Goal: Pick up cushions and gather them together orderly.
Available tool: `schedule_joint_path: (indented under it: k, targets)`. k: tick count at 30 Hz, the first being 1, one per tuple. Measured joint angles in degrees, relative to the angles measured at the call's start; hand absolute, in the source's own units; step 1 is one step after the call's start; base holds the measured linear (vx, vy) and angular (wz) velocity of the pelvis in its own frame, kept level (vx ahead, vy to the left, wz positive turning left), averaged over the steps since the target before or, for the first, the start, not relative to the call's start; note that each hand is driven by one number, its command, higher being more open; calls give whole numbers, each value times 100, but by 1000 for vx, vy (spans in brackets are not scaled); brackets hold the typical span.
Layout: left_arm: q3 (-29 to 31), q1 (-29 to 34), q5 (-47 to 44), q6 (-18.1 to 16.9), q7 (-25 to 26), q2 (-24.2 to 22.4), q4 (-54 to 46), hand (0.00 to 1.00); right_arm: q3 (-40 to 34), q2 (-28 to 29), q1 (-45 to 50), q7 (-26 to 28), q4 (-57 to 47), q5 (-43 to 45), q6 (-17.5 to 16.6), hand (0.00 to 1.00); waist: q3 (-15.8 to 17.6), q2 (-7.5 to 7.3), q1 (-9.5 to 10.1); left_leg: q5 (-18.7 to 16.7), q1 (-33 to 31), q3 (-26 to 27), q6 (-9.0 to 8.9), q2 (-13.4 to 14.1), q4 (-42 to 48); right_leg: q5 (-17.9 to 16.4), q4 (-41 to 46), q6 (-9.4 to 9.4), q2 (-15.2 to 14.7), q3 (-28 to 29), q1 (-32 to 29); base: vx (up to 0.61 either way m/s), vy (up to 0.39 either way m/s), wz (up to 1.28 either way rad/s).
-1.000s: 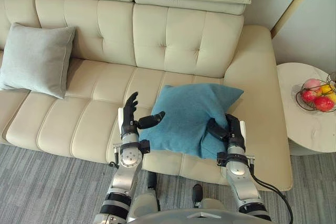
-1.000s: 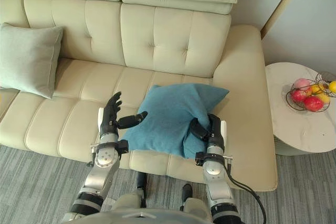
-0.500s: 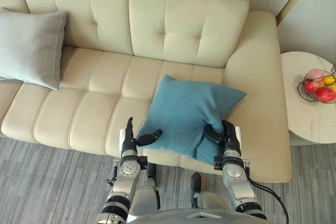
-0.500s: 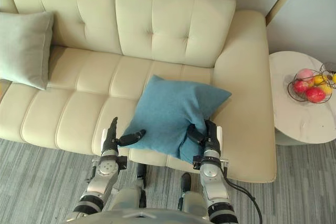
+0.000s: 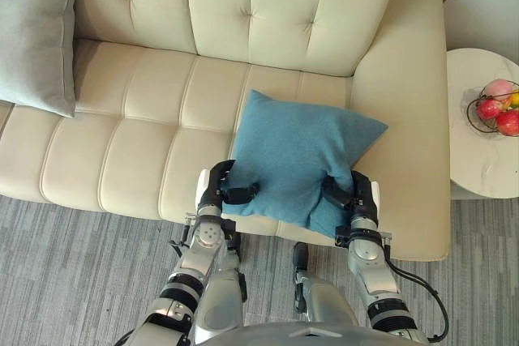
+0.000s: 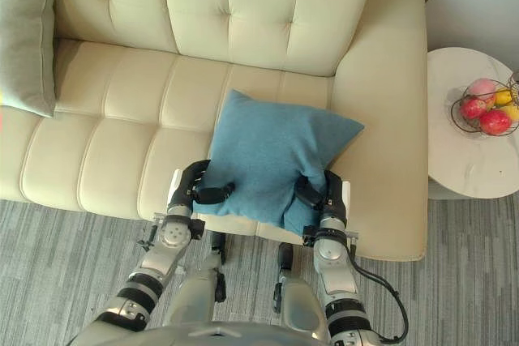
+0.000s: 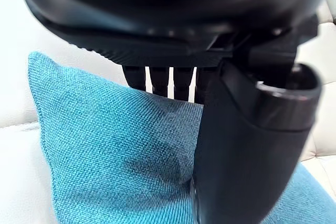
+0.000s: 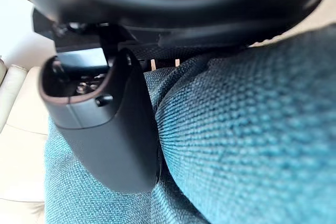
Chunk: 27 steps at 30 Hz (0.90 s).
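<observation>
A blue cushion point(image 5: 304, 151) lies on the cream sofa point(image 5: 146, 119) near its front edge, toward the right armrest. My left hand point(image 5: 216, 194) is curled round the cushion's near left edge, its thumb point(image 7: 247, 145) pressing into the blue cloth point(image 7: 105, 150). My right hand point(image 5: 357, 200) pinches the near right corner; its thumb point(image 8: 105, 129) lies on the cloth point(image 8: 252, 140). A grey cushion point(image 5: 34, 42) leans against the sofa back at the far left.
A round white side table point(image 5: 486, 143) stands right of the armrest, bearing a wire basket of fruit point(image 5: 496, 109). Grey striped carpet point(image 5: 73, 273) runs in front of the sofa.
My left hand, open beside the cushion before, has closed on its left edge. The right hand kept its hold. The camera has moved, so the sofa shows higher and nearer.
</observation>
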Motion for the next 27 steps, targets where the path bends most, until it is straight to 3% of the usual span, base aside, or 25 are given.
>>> schedule_joint_path:
  k: [6, 16, 27]
  targets:
    - [-173, -6, -277, -19, -7, 15, -254, 0, -90, -37, 53, -41, -195, 1, -8, 0, 14, -21, -1, 4, 10, 4, 0, 6, 1, -2, 10, 0, -11, 3, 5, 0, 0, 0]
    - [-222, 634, -550, 8, -68, -20, -1230, 0, -92, -33, 448, -35, -539, 2, -4, 0, 44, 39, 2, -10, 280, -5, -23, 53, -1, -51, 44, -40, 10, -17, 258, 0, 0, 0]
    - [-214, 755, -557, 24, 437, 14, -2587, 0, 225, -263, 186, -330, -1377, -299, -6, 0, -7, 129, 2, 1, 349, -47, -44, 35, 0, -41, -8, -25, 2, -33, 366, -2, 1, 0]
